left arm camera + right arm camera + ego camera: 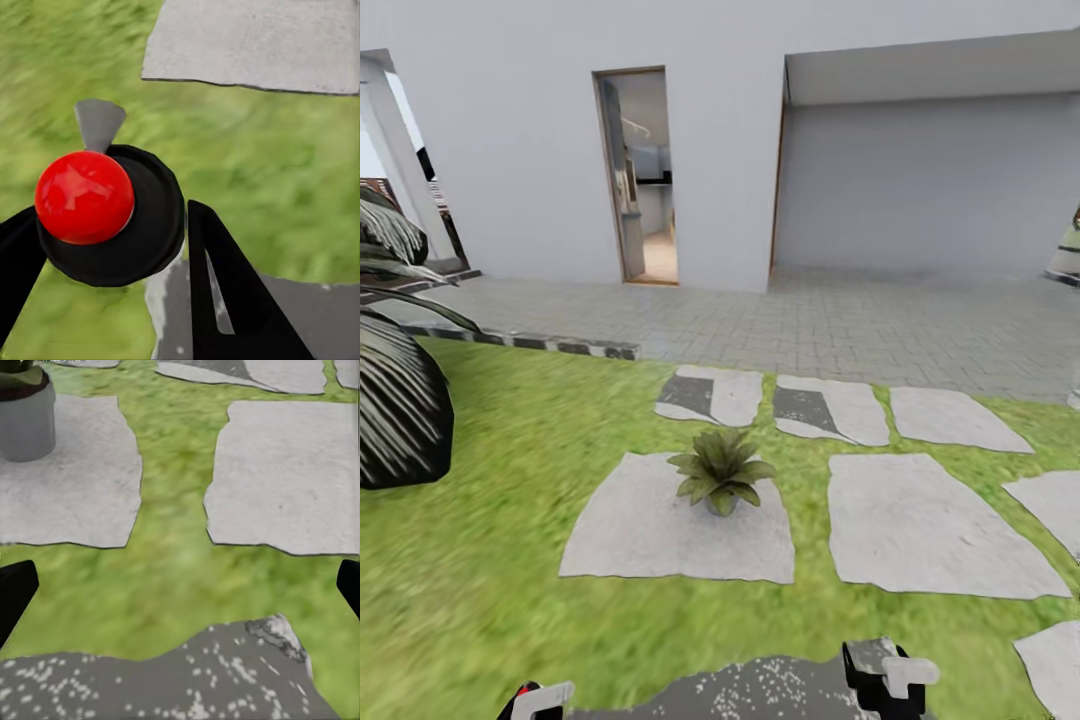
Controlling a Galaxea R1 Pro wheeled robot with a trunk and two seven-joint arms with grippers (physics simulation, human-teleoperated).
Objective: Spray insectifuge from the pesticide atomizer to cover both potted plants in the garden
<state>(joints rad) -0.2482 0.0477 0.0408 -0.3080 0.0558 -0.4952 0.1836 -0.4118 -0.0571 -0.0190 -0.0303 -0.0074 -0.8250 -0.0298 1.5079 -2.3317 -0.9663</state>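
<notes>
Ahead, potted plant (721, 472) mid-slab (660, 540), lawn (490, 560) around (L gripper (112, 247) prob. gripping atomizer (105, 214)).

- A potted plant (720, 472) stands on a stepping stone (650, 535) in the lawn (480, 560).
- More stones lie to its right and behind it.
- The paved patio (840, 325) lies beyond, before the doorway (645, 175).
- A big plant (395, 370) sits far left.
</notes>
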